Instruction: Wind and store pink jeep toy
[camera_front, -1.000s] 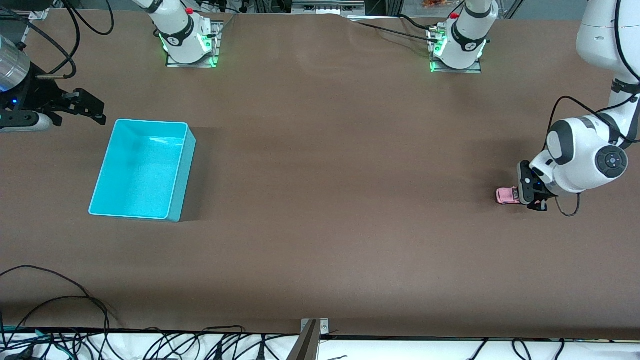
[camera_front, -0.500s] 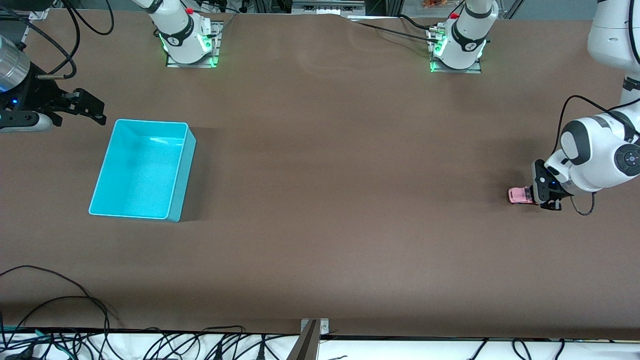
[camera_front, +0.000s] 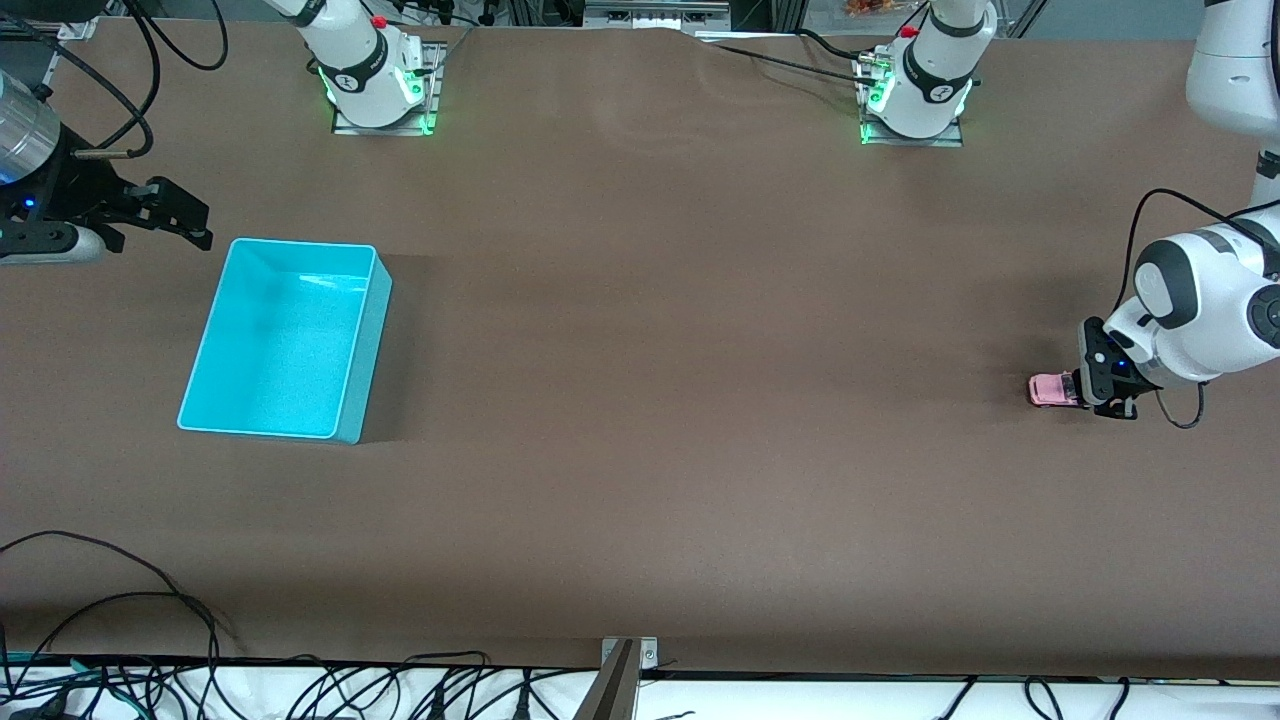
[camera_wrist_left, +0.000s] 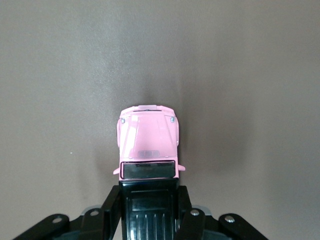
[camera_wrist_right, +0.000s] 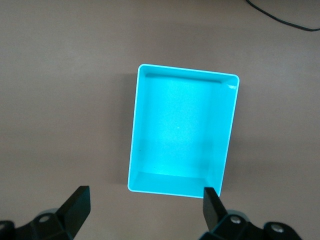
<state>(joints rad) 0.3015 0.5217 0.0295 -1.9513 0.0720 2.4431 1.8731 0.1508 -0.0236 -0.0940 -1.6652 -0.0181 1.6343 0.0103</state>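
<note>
At the frame's right edge the left gripper pinches the pink jeep toy by its black rear, which could slip out, while the right gripper, at upper left beside the cyan bin, waits spread.

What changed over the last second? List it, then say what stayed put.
The left gripper, shut on the pink jeep toy, dragged it along the table toward the left arm's end, away from the cyan bin. The grip held throughout. The bin did not move, and the right gripper waits open above the table beside it.
</note>
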